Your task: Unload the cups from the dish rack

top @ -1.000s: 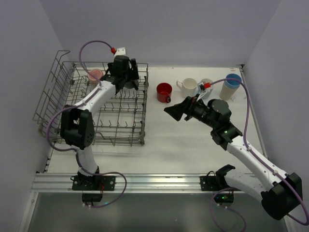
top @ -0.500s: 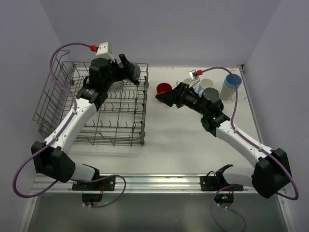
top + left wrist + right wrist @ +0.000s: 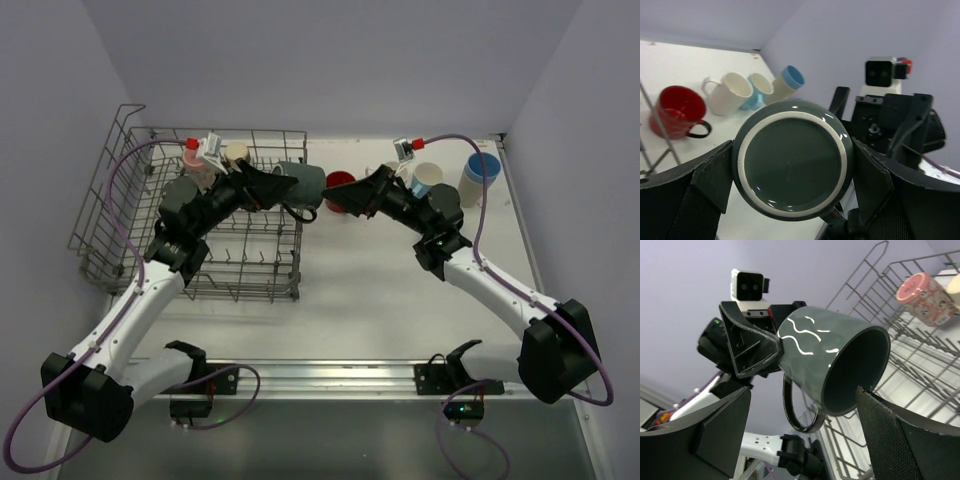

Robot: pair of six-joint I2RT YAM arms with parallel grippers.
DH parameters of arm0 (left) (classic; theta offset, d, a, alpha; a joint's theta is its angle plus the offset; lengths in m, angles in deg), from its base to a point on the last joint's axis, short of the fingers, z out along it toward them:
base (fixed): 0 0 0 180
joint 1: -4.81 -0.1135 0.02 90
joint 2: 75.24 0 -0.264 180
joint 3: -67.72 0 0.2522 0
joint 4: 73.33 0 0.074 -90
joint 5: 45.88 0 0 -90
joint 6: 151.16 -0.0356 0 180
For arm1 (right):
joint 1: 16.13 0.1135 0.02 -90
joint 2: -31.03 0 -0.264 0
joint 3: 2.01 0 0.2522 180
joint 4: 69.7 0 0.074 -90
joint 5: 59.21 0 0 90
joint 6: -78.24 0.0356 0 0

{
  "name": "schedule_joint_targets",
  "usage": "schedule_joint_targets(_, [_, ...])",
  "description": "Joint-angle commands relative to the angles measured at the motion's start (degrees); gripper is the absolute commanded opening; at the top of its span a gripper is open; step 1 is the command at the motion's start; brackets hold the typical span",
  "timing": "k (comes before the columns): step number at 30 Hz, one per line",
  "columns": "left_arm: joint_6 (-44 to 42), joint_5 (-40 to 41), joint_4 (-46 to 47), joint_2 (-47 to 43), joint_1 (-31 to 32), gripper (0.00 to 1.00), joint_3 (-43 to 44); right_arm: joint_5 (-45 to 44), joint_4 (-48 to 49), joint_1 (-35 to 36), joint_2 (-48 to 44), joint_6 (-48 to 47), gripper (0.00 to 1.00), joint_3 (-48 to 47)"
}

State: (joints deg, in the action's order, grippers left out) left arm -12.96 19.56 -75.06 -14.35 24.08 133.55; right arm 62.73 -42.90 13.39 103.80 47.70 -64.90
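Jutting from the clamped left claw [image 3: 288,186], teal mug [image 3: 310,182] faces spread right claw [image 3: 342,198].

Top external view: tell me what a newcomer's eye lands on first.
The dark teal mug is held in mid-air by the left gripper, just past the dish rack's right edge. The open right gripper faces its mouth from close by, as if for a handover. A pink cup sits at the rack's far end.

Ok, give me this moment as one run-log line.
phase: likely handover | left gripper: shut on dark teal mug | right gripper: open, facing mug mouth | dish rack: holds pink cup
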Motion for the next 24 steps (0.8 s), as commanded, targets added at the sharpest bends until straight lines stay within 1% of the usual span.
schedule_joint_targets(1, [8.9,-7.86,18.01,-2.96,0.16,0.2,-2.66,3.91,7.34,0.28,0.53,3.9,0.86,0.26])
schedule_joint_targets(2, [9.88,-8.31,19.51,-2.96,0.16,0.2,-3.29,4.18,8.13,0.36,0.7,4.52,0.86,0.26])
schedule_joint_targets(3, [11.63,-9.18,21.87,-2.88,0.16,0.2,-3.9,4.53,8.92,0.54,0.79,5.57,0.82,0.43])
schedule_joint_targets(6, [13.93,-10.6,26.09,-2.26,0.51,0.2,-5.75,5.06,11.12,1.07,1.41,6.89,0.77,0.35])
schedule_joint_targets(7, [14.46,-10.77,26.46,-2.0,0.6,0.2,-6.28,5.23,11.56,1.42,1.67,7.24,0.68,0.17])
schedule_joint_targets(9, [14.46,-10.69,26.73,-1.73,1.03,0.21,-6.55,5.58,12.61,1.68,2.37,8.03,0.61,-0.45])
schedule_joint_targets(10, [14.46,-10.69,27.08,-1.65,1.21,0.21,-6.89,5.76,13.14,1.94,2.72,8.39,0.56,-0.71])
schedule_joint_targets(11, [14.55,-10.6,27.34,-1.47,1.39,0.23,-7.07,5.94,14.02,2.12,3.07,8.82,0.46,-1.06])
schedule_joint_targets(13, [14.55,-10.25,27.87,-1.29,1.91,0.27,-7.51,5.85,15.77,2.38,4.13,10.76,0.34,-1.06])
schedule_joint_targets(14, [14.64,-10.07,28.22,-1.29,2.18,0.32,-7.69,5.76,17.87,2.56,4.39,11.37,0.21,-0.8])
schedule_joint_targets(16, [14.64,-9.2,28.66,-1.64,2.62,0.39,-8.04,5.59,20.42,2.65,4.83,12.96,0.09,-0.1])
schedule_joint_targets(17, [14.29,-8.85,28.66,-1.91,2.62,0.5,-8.13,4.89,21.14,2.65,4.66,13.4,0.0,0.6])
schedule_joint_targets(18, [13.85,-8.49,28.31,-2.26,2.62,0.57,-8.22,4.27,21.49,2.65,3.7,13.4,0.0,1.22])
schedule_joint_targets(19, [13.41,-7.53,27.87,-3.22,2.62,0.69,-8.22,3.4,21.41,2.65,3.17,13.05,0.0,2.01])
schedule_joint_targets(21, [11.83,-6.65,26.12,-4.1,2.7,0.78,-7.95,2.86,20.8,2.65,1.51,11.91,0.0,2.63])
schedule_joint_targets(22, [11.39,-6.56,25.68,-4.71,2.62,0.85,-7.52,2.25,19.92,2.65,0.89,11.56,0.0,3.24])
schedule_joint_targets(24, [10.25,-5.86,24.36,-5.42,2.7,0.91,-7.34,2.25,18.43,2.65,-0.34,10.15,0.0,3.51])
